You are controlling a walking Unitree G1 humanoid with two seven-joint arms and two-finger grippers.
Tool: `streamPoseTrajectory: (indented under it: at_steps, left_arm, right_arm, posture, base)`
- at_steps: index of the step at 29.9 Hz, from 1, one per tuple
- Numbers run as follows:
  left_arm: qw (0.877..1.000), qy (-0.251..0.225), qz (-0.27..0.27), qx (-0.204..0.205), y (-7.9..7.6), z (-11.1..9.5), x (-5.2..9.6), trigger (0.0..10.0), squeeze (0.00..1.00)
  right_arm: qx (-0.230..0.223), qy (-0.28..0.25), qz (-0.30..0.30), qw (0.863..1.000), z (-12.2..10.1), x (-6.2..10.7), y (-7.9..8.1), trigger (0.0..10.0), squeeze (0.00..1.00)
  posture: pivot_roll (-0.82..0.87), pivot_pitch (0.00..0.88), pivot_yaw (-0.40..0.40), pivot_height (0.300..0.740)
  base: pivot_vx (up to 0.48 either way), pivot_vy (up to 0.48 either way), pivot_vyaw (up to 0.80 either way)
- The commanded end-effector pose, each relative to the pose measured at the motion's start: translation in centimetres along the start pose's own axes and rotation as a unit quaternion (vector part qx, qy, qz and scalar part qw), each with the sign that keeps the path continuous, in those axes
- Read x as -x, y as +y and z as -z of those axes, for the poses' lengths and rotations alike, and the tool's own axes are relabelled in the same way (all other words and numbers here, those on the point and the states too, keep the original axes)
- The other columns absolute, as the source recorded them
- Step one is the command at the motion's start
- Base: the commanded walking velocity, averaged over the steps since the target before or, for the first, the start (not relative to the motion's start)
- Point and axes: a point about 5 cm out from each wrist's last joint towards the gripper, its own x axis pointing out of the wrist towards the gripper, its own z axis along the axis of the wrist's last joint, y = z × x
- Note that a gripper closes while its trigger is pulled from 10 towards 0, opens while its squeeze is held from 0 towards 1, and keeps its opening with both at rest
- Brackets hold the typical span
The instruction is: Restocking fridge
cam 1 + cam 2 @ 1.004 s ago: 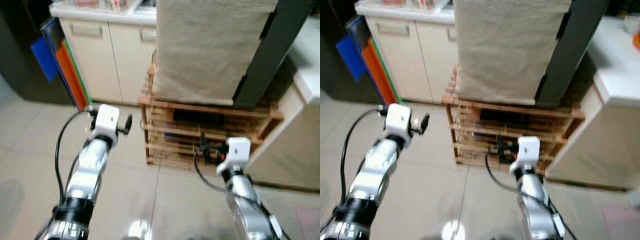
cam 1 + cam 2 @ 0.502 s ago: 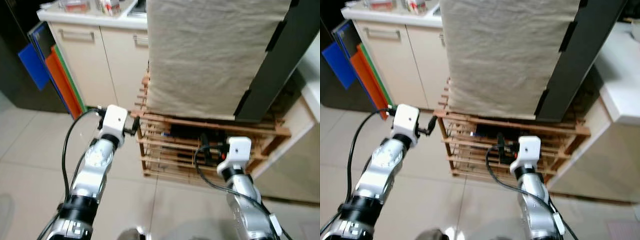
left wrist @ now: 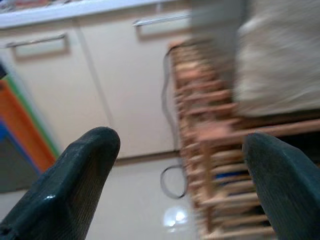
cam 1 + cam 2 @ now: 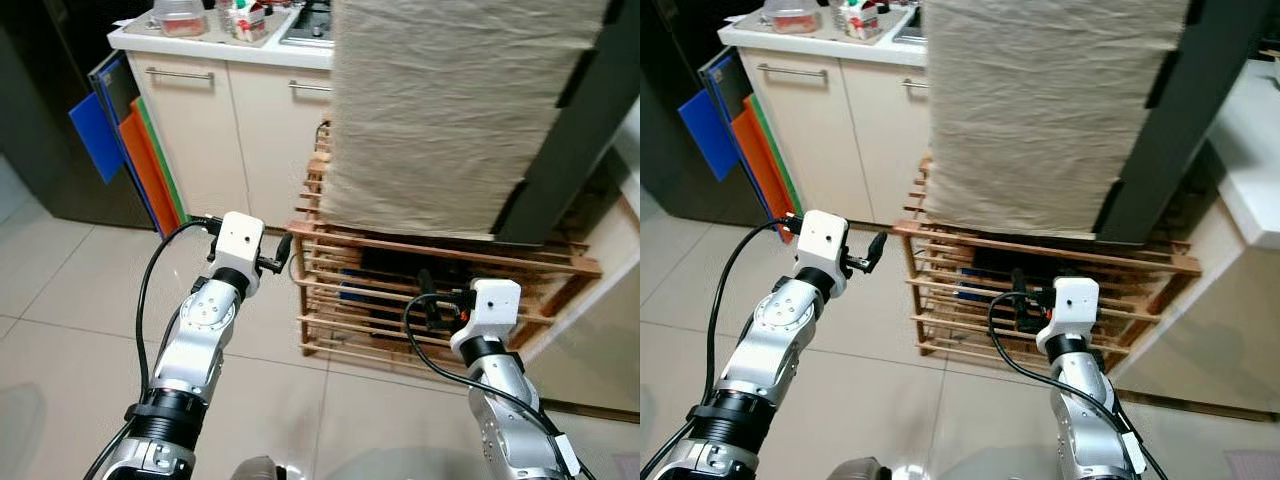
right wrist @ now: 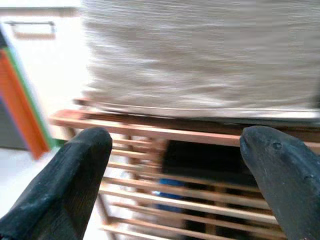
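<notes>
- A dark tall unit (image 4: 40, 130) stands at the far left of the scene, beside the cream cabinets; whether it is the fridge cannot be told, and no door of it is seen open.
- Blue, orange and green flat boards (image 4: 130, 150) lean upright between that dark unit and the cabinet side.
- The cream cabinets (image 4: 220, 130) have metal bar handles (image 4: 180, 74). The countertop (image 4: 140, 38) on top of them carries a few containers (image 4: 180, 14) too blurred and small to name.
- The left end effector (image 3: 180, 145) is raised over the tiled floor (image 4: 70, 300), pointing at the gap between the cabinets and the wooden rack (image 4: 440, 290). Its two black fingers (image 3: 80, 175) are spread wide and hold nothing.
- The right end effector (image 5: 175, 140) is held in front of the rack, facing its slatted shelves. Its fingers (image 5: 65, 175) are also spread wide, with nothing between them.
- The rack is a low slatted frame standing on the floor just beside the cabinets. Dark items and something blue lie on its shelves, too hidden to identify.
- A large block draped in creased beige cloth (image 4: 450, 110) rests on top of the rack.
- A black slanted panel (image 4: 570, 150) runs along the right side of the cloth, and a white surface (image 4: 1250, 160) lies further right.
- A thin cable (image 3: 167, 150) hangs down beside the rack's left end and loops on the floor.
</notes>
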Motion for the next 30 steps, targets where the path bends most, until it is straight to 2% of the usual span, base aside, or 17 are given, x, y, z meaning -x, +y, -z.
streamPoseTrajectory:
  at_steps: [1,15,22,30]
  left_arm:
    - [1.000,0.001,-0.002,0.005,-0.1,-0.1,-0.2,10.0,0.00]
    - [1.000,0.003,-0.015,-0.002,0.4,-0.2,-0.4,10.0,0.00]
    - [1.000,0.000,-0.017,-0.014,0.4,-0.3,-0.5,10.0,0.00]
    - [1.000,-0.013,-0.022,-0.015,0.2,-0.4,-0.3,10.0,0.00]
  right_arm:
    - [0.005,0.008,0.009,1.000,0.4,0.3,-0.7,10.0,0.00]
    - [0.005,0.010,0.009,1.000,0.6,0.3,-0.7,10.0,0.00]
    - [0.004,0.011,0.012,1.000,0.7,0.5,-0.7,10.0,0.00]
    - [0.014,0.017,0.011,1.000,1.2,1.5,-0.9,10.0,0.00]
  posture:
    - [0.04,0.038,0.018,0.740]
    - [0.04,0.040,0.021,0.740]
    - [0.03,0.047,0.024,0.740]
    - [0.02,0.055,0.020,0.740]
  base:
    - [0.000,0.480,0.00]
    - [0.000,0.480,0.00]
    - [0.000,0.472,-0.70]
    - [0.000,0.000,0.00]
